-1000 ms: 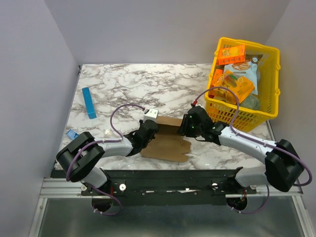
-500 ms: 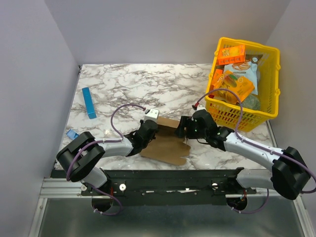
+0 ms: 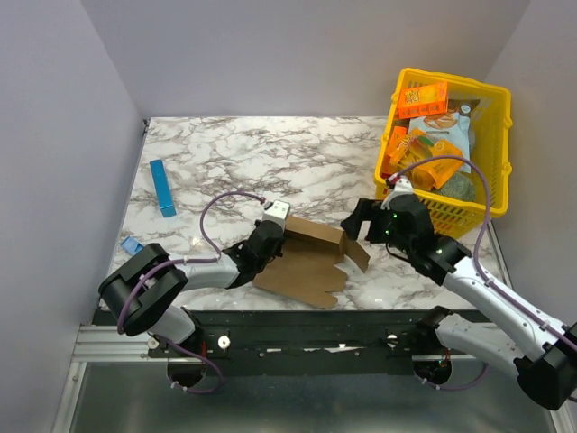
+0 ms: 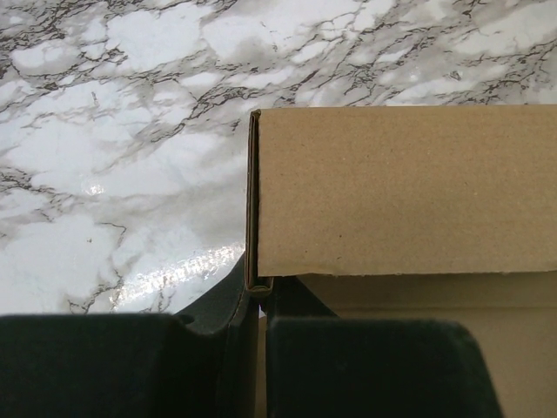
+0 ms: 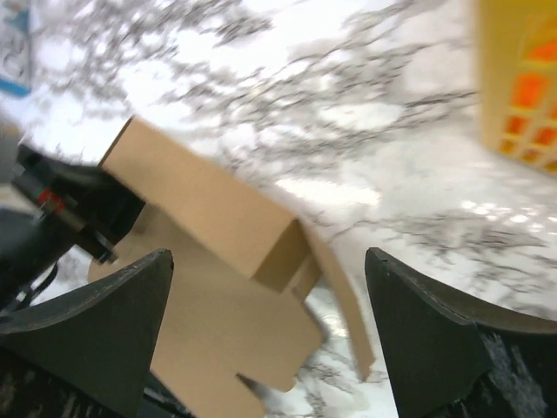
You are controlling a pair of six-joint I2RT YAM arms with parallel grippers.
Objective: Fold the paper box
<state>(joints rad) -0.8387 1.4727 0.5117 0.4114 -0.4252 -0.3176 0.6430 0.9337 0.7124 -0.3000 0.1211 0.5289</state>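
While the box sat partly folded on the table near the basket, the left gripper was pinched on its raised wall. The right gripper hung spread wide between box and basket, gripping nothing.

pale grey links | black joints | purple cables | black end effector fingers
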